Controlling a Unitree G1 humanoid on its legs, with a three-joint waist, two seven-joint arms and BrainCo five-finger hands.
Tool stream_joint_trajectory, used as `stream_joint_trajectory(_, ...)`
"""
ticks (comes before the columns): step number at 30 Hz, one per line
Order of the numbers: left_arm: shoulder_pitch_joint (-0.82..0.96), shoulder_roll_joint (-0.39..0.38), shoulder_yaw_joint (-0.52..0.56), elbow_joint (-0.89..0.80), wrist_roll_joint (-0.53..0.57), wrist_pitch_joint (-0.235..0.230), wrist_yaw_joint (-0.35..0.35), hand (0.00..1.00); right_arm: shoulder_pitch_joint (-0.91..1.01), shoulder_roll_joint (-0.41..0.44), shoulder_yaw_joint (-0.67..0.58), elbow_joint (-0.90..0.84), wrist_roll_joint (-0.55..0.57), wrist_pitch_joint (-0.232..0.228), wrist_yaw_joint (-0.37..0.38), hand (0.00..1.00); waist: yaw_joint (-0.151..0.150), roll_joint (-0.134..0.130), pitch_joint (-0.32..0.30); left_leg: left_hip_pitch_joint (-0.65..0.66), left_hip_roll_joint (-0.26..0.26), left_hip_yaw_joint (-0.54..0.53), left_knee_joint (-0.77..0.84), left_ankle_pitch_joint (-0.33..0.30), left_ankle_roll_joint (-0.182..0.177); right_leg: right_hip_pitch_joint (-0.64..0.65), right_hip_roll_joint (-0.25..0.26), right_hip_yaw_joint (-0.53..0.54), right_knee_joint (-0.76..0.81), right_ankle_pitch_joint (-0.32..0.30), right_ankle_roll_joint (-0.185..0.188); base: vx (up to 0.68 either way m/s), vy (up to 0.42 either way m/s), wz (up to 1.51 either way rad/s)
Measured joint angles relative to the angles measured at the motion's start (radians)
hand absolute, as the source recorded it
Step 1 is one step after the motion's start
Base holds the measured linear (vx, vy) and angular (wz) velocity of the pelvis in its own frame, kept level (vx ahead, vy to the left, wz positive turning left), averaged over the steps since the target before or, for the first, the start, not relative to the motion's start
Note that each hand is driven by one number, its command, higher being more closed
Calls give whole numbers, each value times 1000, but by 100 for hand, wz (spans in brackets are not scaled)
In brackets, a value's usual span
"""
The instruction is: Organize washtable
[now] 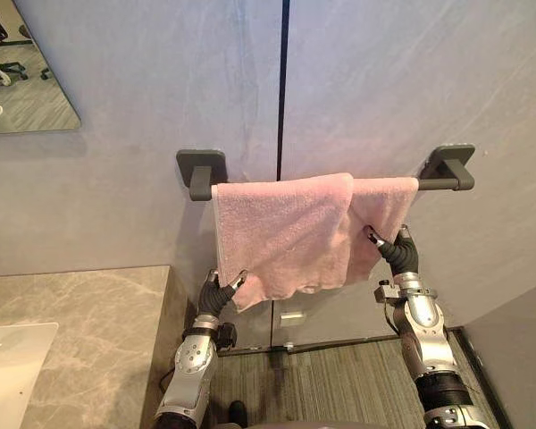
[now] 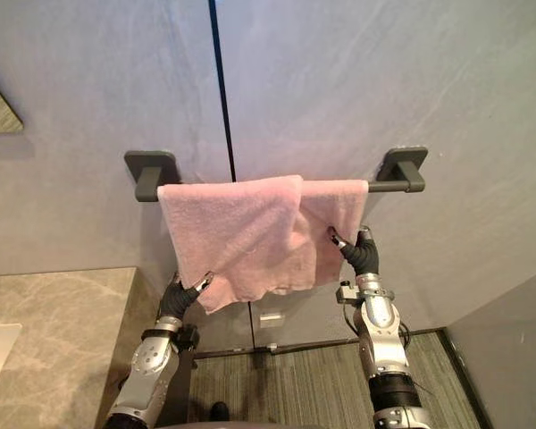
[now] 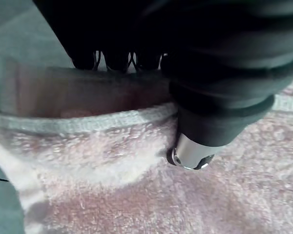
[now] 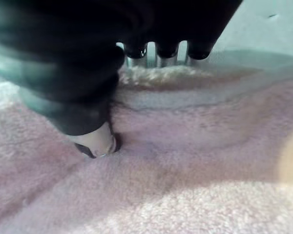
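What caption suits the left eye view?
Left hand and right hand pinch a pink towel draped over a dark wall rail.

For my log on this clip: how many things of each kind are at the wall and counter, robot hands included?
Pink terry towel: 1
Dark grey wall-mounted towel bar: 1
Wall mirror: 1
Grey marble counter: 1
White basin: 1
Robot hands pinching the towel: 2, left hand and right hand
Total: 7
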State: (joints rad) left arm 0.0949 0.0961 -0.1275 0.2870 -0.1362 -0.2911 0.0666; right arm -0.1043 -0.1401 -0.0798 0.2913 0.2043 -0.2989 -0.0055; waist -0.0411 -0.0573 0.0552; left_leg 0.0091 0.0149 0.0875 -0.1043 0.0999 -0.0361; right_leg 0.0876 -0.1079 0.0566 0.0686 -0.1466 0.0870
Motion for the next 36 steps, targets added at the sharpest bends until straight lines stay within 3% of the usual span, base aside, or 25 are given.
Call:
stream_joint_trajectory(2,11,4,1,0,-1,2,3,0,18,8,-4,0,-7,6,-16,0,0,1,1,0,0,0,0,-1,0,0,0,0,-1,0,0,0,0,0)
stream_joint_trajectory(7,42,9,3,-2,-9,11,9,0,82,46,-43,45,-18,74,-57,0,-3,11,8,-1,0,0,1,0,2,0,0,-1,-4,0,0,0,0,0)
stream_joint_trajectory(17,119,3,8,-144,-31,24,27,0,225,80,-113,-43,-29,74,-100,0,-6,13,10,0,11,10,6,-1,-1,-4,2,5,5,1,-2,11,-6,-1)
stream_joint_trajectory(20,131,0,39,-181,-31,24,31,0,261,99,-158,-44,-29,74,-112,0,-7,15,11,2,5,9,1,-1,0,-7,3,5,14,0,-3,0,0,-1)
stream_joint_trajectory(24,165,-28,134,-281,-40,24,48,0,294,120,-227,-102,-30,76,-131,0,-29,21,15,6,5,8,1,-4,-5,-8,3,3,26,-2,-5,-34,-2,1)
stream_joint_trajectory(36,200,-56,257,-529,-48,6,100,0,328,137,-335,-346,-58,75,-170,0,-30,25,18,20,4,11,6,-1,0,0,3,4,34,-3,-6,-3,0,0)
